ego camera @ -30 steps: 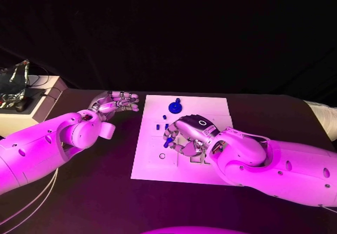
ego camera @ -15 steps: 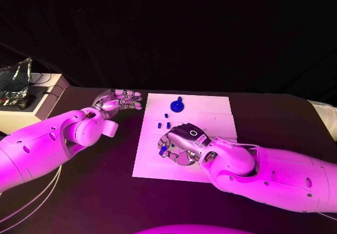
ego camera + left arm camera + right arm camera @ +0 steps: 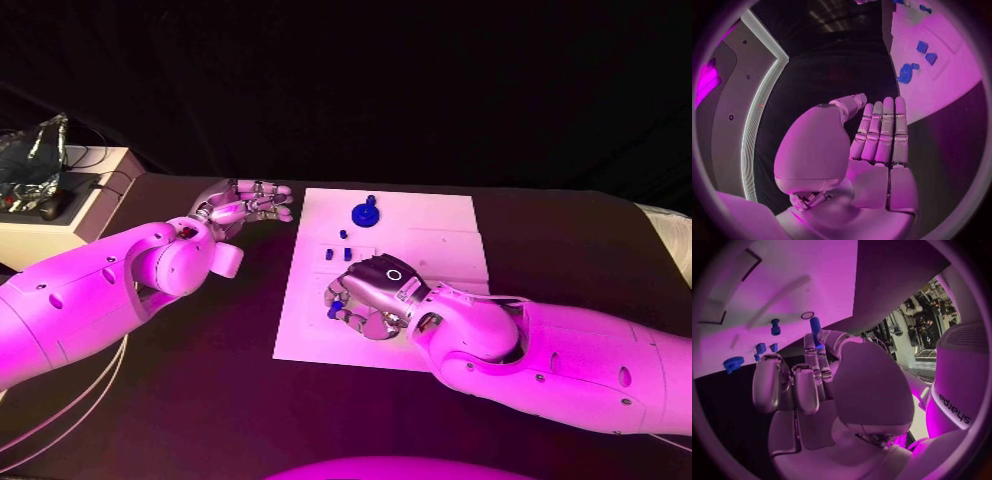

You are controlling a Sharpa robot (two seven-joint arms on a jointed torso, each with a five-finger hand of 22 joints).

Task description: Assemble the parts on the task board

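task board [image 3: 433,235]: white plate lying flat mid-table | gear part [image 3: 364,213]: blue, sitting near far edge | small blue parts [image 3: 345,254]: standing mid-board | blue peg [image 3: 816,328]: being pinched upright

Task board [image 3: 433,235]: smooth matt plate, plastic-looking. Parts, incl. gear-shaped piece [image 3: 364,213]: opaque blue plastic, slight sheen. Table [image 3: 577,240]: dark matt surface. Arm shells [image 3: 87,290]: glossy smooth plastic. Right hand [image 3: 372,298], left hand [image 3: 238,207]: satin metallic finish, segmented fingers.

Black table [image 3: 202,390], pale box [image 3: 65,215] at its corner
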